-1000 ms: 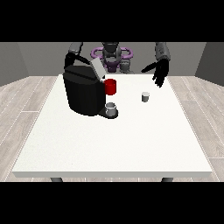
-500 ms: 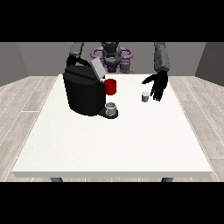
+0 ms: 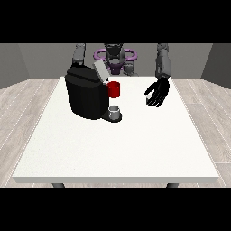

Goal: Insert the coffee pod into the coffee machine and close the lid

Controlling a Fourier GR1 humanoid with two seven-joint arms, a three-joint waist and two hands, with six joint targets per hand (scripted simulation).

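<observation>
Standing on the white table (image 3: 135,149), the black coffee machine (image 3: 88,97) is taken as the landmark; it is seen at the view's left of the table's middle, with its front and red part (image 3: 114,89) turned toward the view's right. Its grey lid (image 3: 100,71) is raised and tilted, the long axis running up and toward the view's left from the machine's top front edge. A small grey cup (image 3: 115,111) is set on the machine's base, directly below the red part.

The coffee pod (image 3: 148,100) is found well to the view's right of the machine, apart from it; only a pale sliver of it is shown at the edge of the hand at the view's right (image 3: 158,92), so its axis and direction cannot be made out. That hand is lowered over the pod with its fingers spread and pointing down toward the table; whether the pod is touched or held cannot be told.

The other hand is hidden behind the machine, only the arm (image 3: 79,54) being visible above the machine's top. No brand, label or writing can be read anywhere.
</observation>
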